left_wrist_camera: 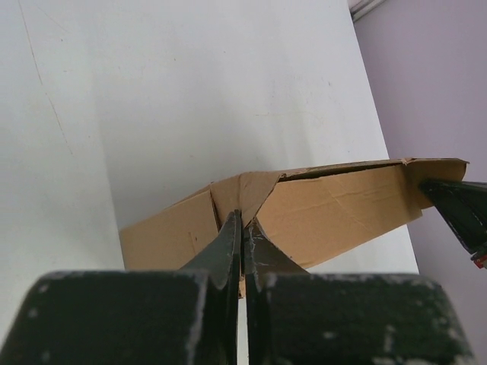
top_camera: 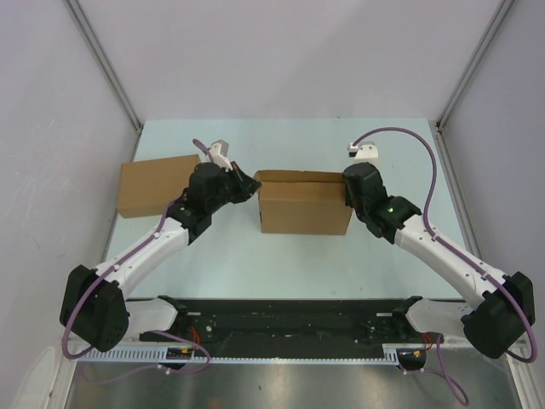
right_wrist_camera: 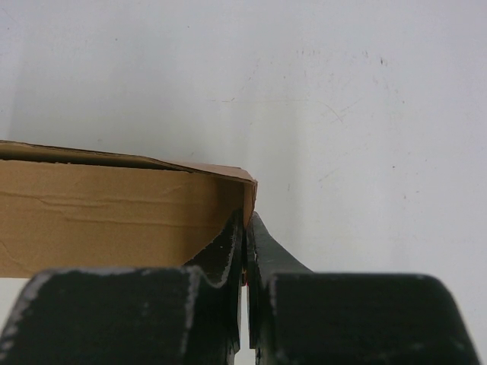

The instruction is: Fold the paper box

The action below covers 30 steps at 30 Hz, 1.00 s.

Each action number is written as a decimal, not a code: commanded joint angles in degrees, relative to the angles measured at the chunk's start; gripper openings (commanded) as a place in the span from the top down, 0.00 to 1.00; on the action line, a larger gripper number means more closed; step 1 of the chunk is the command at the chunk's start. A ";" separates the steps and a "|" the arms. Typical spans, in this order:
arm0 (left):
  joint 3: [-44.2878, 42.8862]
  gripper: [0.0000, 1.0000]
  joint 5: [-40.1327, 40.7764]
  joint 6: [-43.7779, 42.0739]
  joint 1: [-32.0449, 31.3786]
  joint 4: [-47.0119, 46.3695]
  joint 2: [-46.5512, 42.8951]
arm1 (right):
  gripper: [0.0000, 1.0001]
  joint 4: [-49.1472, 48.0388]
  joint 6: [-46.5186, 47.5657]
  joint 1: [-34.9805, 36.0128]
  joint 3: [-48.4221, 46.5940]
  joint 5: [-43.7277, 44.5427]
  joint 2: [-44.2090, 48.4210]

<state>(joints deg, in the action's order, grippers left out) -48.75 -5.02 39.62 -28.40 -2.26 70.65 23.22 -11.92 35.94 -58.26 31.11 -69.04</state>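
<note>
The paper box (top_camera: 304, 204) stands in the middle of the table as a brown box shape, its top edges slightly apart. My left gripper (top_camera: 253, 185) is shut on the box's left end; in the left wrist view the gripper (left_wrist_camera: 242, 222) pinches a folded corner of the box (left_wrist_camera: 335, 213). My right gripper (top_camera: 347, 189) is shut on the box's right end; in the right wrist view the gripper (right_wrist_camera: 245, 218) clamps the end wall's edge of the box (right_wrist_camera: 114, 220). The right gripper's fingers (left_wrist_camera: 456, 209) show at the box's far end in the left wrist view.
Another plain brown cardboard box (top_camera: 157, 185) sits at the left behind my left arm. The pale table (top_camera: 281, 273) is walled by white panels on the left, back and right. A black rail (top_camera: 289, 315) runs along the near edge.
</note>
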 commanded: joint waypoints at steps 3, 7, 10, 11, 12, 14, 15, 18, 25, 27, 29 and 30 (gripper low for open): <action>0.77 1.00 0.35 2.48 -3.50 0.50 0.10 | 1.00 0.86 -0.21 1.50 0.78 -3.25 0.30; 1.29 1.00 4.92 -0.06 -5.17 1.03 -0.08 | 1.00 0.86 -0.12 1.76 0.78 -3.43 0.39; 3.13 1.00 7.38 -0.94 -5.35 0.68 -0.51 | 1.00 1.03 -0.03 1.85 0.78 -3.34 0.48; 4.35 1.00 7.74 -1.03 -5.35 -0.02 -0.78 | 1.00 1.03 -0.03 1.94 0.87 -3.25 0.57; 5.06 1.00 8.18 -1.12 -5.43 -0.37 -0.87 | 1.00 1.21 -0.03 1.94 0.87 -3.17 0.57; 6.47 1.00 10.01 -1.91 -5.61 -1.16 -1.39 | 1.00 1.12 -0.03 1.94 0.78 -3.16 0.66; 6.91 1.00 10.63 -2.35 -5.78 -1.25 -1.57 | 1.00 1.12 0.06 1.94 0.78 -3.25 0.74; 8.49 1.00 13.45 -4.19 -6.31 -1.78 -1.83 | 1.00 0.95 0.14 2.20 0.78 -3.25 0.83; 13.50 1.00 19.60 -4.55 -8.16 -4.50 -3.24 | 1.00 1.12 -0.38 2.46 0.87 -3.34 0.40; 13.86 1.00 21.09 -4.46 -8.86 -4.94 -3.24 | 1.00 1.12 -0.73 2.64 0.87 -3.34 0.22; 14.38 1.00 22.24 -4.63 -9.56 -6.17 -3.41 | 1.00 1.30 -1.00 2.73 0.87 -3.34 -0.05; 14.47 1.00 23.37 -4.46 -9.83 -6.35 -3.59 | 1.00 1.30 -1.35 2.90 0.78 -3.34 0.04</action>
<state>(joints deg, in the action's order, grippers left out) -37.63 13.50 36.42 -36.80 -15.90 66.19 23.31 -11.94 37.12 -58.17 31.59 -68.40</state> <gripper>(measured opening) 0.008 0.017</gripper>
